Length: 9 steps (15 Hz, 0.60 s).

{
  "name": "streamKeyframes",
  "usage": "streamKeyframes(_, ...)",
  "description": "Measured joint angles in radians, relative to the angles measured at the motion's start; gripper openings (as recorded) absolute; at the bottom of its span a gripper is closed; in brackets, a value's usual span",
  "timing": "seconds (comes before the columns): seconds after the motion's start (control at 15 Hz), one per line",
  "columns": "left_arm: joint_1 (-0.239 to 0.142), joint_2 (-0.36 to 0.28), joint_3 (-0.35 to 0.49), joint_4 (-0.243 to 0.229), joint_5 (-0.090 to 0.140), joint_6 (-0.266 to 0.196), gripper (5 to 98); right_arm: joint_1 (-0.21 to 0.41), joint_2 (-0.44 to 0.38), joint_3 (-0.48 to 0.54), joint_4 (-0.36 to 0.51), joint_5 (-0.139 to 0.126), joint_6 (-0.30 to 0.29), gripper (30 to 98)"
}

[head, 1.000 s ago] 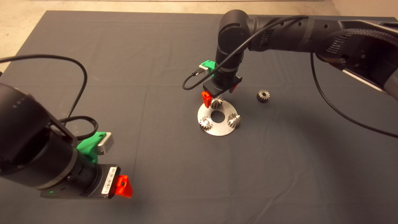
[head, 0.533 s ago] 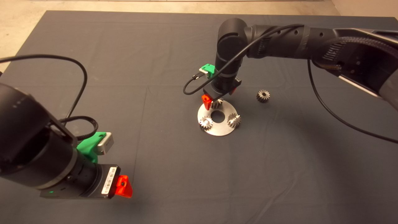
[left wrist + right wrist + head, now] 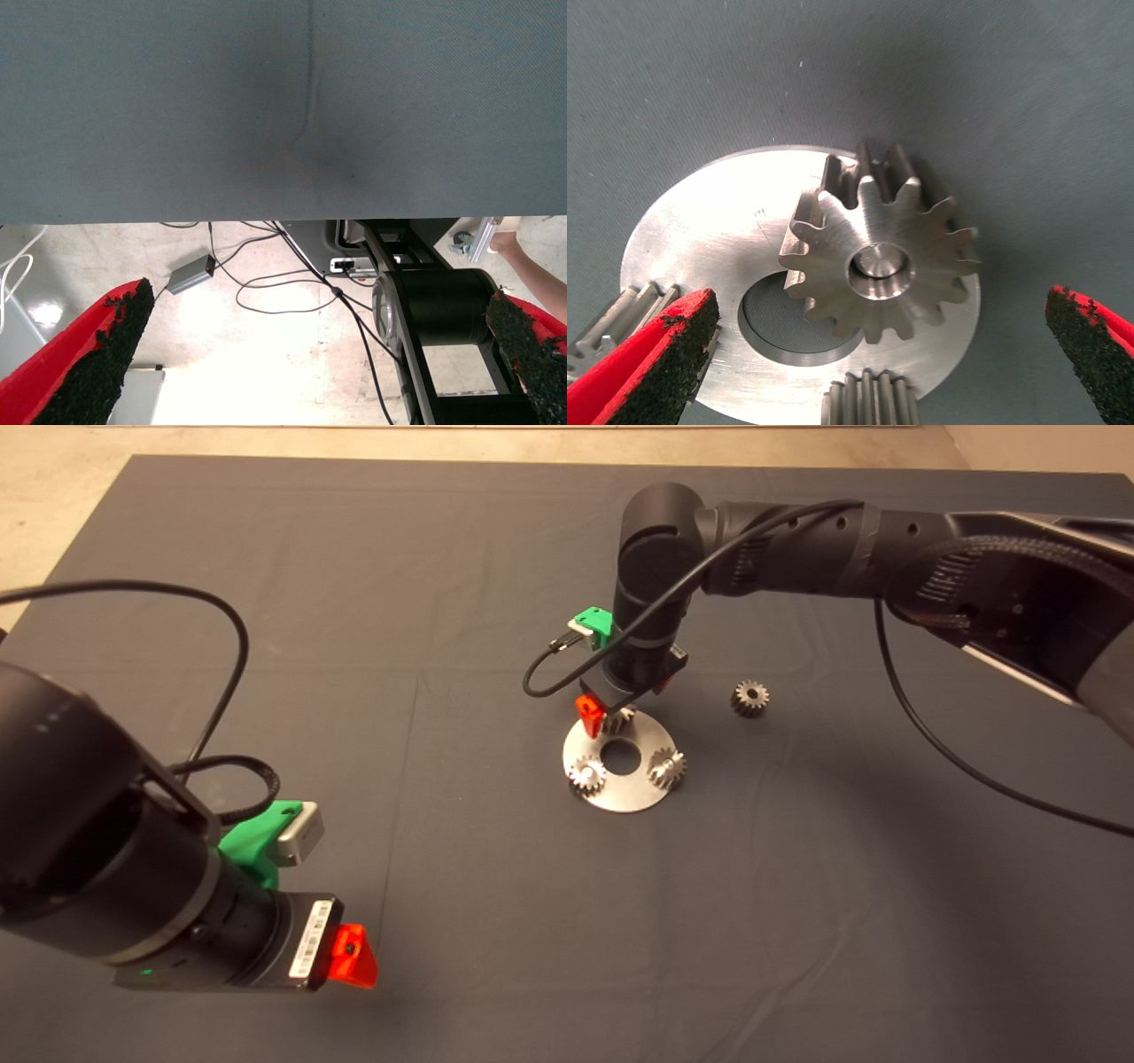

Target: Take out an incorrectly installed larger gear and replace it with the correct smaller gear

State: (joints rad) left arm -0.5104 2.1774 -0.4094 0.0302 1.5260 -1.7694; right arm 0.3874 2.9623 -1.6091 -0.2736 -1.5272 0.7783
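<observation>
The larger gear, with flared shiny teeth, sits on a peg at the far side of the round steel plate. My right gripper hangs open straight above it, one red finger on each side and clear of the teeth. From above, the right gripper hides most of the larger gear. The smaller gear, dull and dark, lies loose on the mat to the right of the plate. My left gripper is parked open at the lower left.
Two bright small gears stand on the plate's near side around its centre hole. The left wrist view shows the mat's edge, floor cables, the robot's base and a person's arm.
My right gripper has come down slightly over the larger gear, still open. The gears, the plate and the left arm have not moved.
</observation>
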Motion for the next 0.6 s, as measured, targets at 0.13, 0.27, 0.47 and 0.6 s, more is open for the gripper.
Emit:
streamKeyframes(0.13,0.0,0.0,0.0,0.0,0.0,0.0,97.6,-0.014,0.0,-0.001,-0.003,0.0,0.0,96.0)
streamKeyframes(0.27,0.0,0.0,0.0,0.0,0.0,0.0,97.6,-0.016,0.0,-0.002,-0.008,0.0,0.0,94.8)
streamKeyframes(0.47,0.0,0.0,0.0,0.0,0.0,0.0,97.6,-0.017,0.0,-0.004,-0.01,0.0,0.0,91.0)
streamKeyframes(0.6,0.0,0.0,0.0,0.0,0.0,0.0,97.6,-0.017,0.0,-0.005,-0.012,0.0,0.0,89.8)
